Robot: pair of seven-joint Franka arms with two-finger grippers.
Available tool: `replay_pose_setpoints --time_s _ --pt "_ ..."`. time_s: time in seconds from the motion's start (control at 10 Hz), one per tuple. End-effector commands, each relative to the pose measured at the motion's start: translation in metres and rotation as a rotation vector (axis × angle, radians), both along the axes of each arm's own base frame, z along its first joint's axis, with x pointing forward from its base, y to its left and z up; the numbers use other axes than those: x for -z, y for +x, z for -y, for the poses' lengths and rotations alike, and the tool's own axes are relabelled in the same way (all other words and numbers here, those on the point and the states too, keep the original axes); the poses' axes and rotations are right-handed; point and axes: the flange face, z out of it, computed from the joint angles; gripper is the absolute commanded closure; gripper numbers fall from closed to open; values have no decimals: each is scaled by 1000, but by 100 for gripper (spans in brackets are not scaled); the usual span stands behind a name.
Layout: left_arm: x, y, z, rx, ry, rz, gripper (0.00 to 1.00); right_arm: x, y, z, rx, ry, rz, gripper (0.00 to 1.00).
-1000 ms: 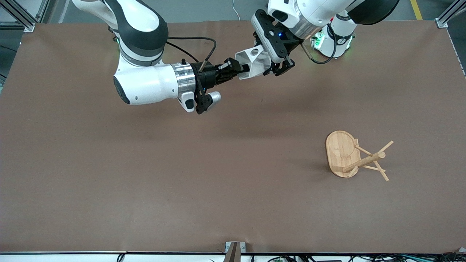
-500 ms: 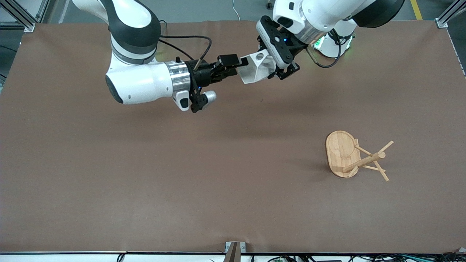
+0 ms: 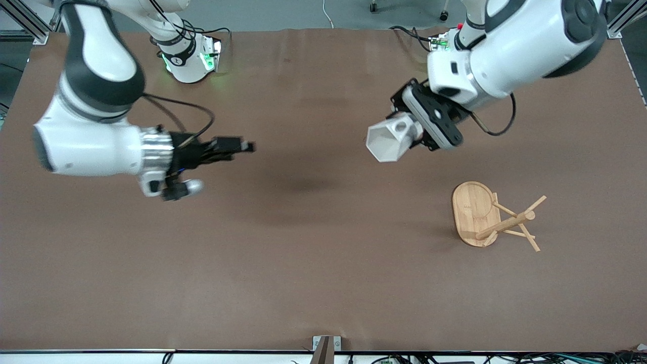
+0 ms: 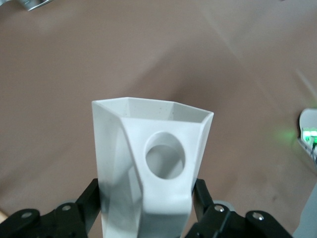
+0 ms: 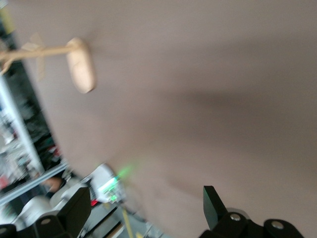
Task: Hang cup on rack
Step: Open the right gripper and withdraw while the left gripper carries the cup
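The white faceted cup [image 3: 391,141] hangs in the air over the table, with my left gripper [image 3: 411,132] shut on its base end. Its open mouth points away from the gripper, and the handle with the round hole [image 4: 165,154] faces the wrist camera. In the left wrist view the cup [image 4: 148,163] sits between the black fingers [image 4: 88,201]. The bamboo rack [image 3: 493,218] stands on its oval base toward the left arm's end of the table, nearer to the front camera than the spot under the cup. My right gripper [image 3: 241,145] is open and empty over the table toward the right arm's end.
The brown mat [image 3: 313,253] covers the table. The right wrist view shows the rack [image 5: 79,64] far off, the mat's edge and a base with a green light [image 5: 111,186]. The right arm's base [image 3: 187,55] stands at the table's back edge.
My right gripper opened, let go of the cup and drew back toward its own end of the table. My left arm carried the cup away toward the rack.
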Motion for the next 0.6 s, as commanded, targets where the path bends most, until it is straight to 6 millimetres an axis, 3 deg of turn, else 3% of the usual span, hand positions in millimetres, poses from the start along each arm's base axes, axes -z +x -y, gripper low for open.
replay_pose_setpoints --time_s 0.0,0.2,0.3,0.5 --pt "18 16 -28 -176 31 -128 100 -19 -1 79 36 -287 80 0" --pt "27 23 -62 -252 47 -206 100 -37 -2 157 102 -458 118 0" --pt "32 21 -66 -281 67 -259 100 -61 -12 182 89 -535 167 0" --pt "40 24 -85 -333 85 -295 100 -113 -41 206 117 -558 223 0"
